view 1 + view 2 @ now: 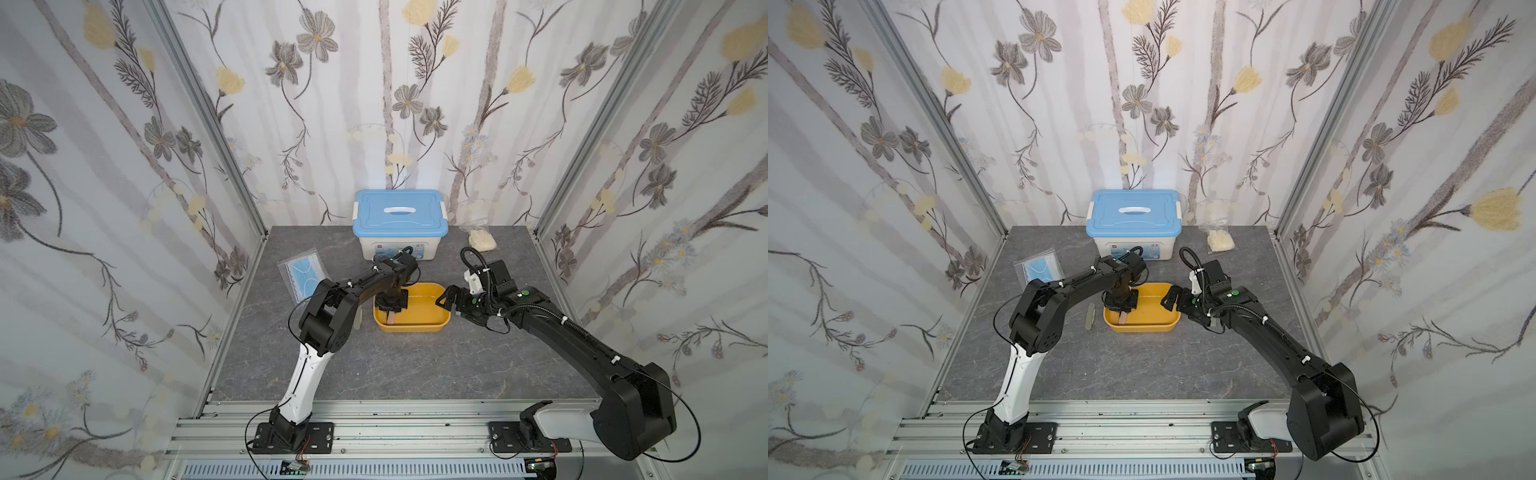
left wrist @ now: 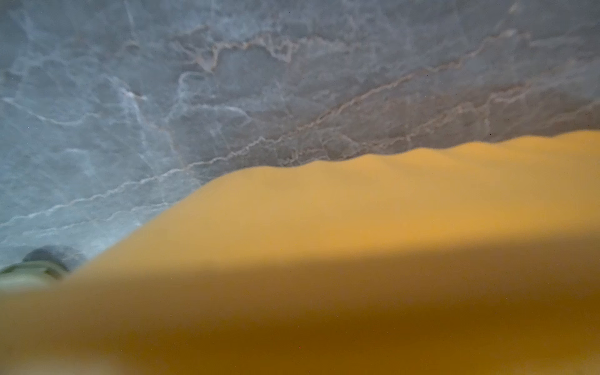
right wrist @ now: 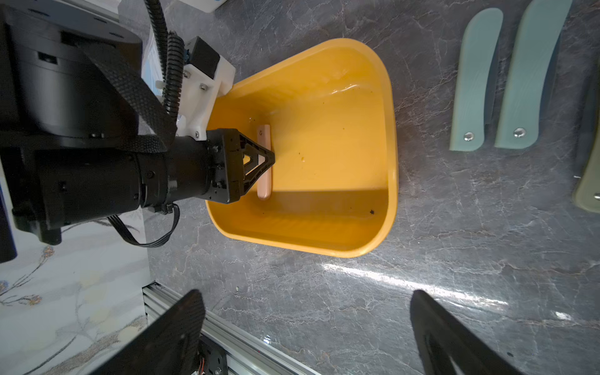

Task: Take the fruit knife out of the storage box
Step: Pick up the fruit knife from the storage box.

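The storage box point(image 1: 411, 328) point(image 1: 1142, 328) is a shallow yellow tub in the middle of the table. A pink folded fruit knife point(image 3: 264, 188) lies inside it by its left wall. My left gripper point(image 1: 390, 307) point(image 1: 1121, 307) point(image 3: 271, 159) reaches down into the tub and is shut across the middle of the knife, as the right wrist view shows. The left wrist view shows only the blurred orange tub wall point(image 2: 357, 211) and grey table, not the jaws. My right gripper point(image 1: 446, 301) point(image 1: 1169, 301) point(image 3: 306, 293) hovers open just right of the tub, holding nothing.
A white box with a blue lid point(image 1: 399, 224) stands behind the tub. A bag of blue masks point(image 1: 303, 274) lies at the back left, a bag of beige gloves point(image 1: 482, 241) at the back right. Pale green folded knives point(image 3: 475, 81) lie right of the tub, an olive one point(image 1: 1091, 316) left.
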Tool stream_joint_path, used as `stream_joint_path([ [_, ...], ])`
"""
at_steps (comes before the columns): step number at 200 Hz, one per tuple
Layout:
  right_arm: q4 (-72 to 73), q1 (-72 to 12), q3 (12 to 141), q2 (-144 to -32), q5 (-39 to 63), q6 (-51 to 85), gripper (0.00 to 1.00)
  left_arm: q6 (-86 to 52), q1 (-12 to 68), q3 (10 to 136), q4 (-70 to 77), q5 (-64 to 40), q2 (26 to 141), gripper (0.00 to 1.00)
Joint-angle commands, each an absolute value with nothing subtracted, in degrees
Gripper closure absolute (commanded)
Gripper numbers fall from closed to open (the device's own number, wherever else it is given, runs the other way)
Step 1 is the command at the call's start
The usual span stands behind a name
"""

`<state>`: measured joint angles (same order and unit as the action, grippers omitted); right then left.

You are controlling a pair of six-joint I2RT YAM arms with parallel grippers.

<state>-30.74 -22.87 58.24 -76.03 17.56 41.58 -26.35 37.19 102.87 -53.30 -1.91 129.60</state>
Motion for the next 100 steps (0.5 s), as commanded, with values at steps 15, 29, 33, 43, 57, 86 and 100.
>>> stream_joint_path([
  [15, -29.88, -22.94, 58.36, -75.86, 16.72, 42.09, 0.00, -25.80, 37.24, 102.82, -56.17, -2.12, 130.78, 0.81],
  [29, -29.78, -22.94, 58.37, -76.02, 16.79, 42.16, 0.00, -25.57, 37.19, 103.01, -56.42, -1.76, 130.47, 0.82],
  [33, -29.77, -22.94, 58.44, -76.03, 16.71, 42.19, 0.00, -25.49, 37.18, 103.01, -56.51, -1.63, 130.32, 0.82],
  [43, -29.71, -22.94, 58.45, -76.14, 16.77, 42.19, 0.00, -25.29, 37.18, 103.10, -56.60, -1.49, 130.08, 0.83],
  [57, -29.66, -22.94, 58.46, -76.11, 16.64, 42.18, 0.00, -24.99, 37.20, 103.44, -57.03, -1.32, 129.79, 0.85],
  [86, -29.53, -22.94, 58.45, -76.29, 16.78, 42.18, 0.00, -24.30, 37.23, 104.12, -57.67, -0.93, 129.33, 0.93],
  [100, -29.52, -22.94, 58.45, -76.29, 16.70, 42.18, 0.00, -23.96, 37.18, 104.75, -58.07, -0.71, 129.10, 1.00],
])
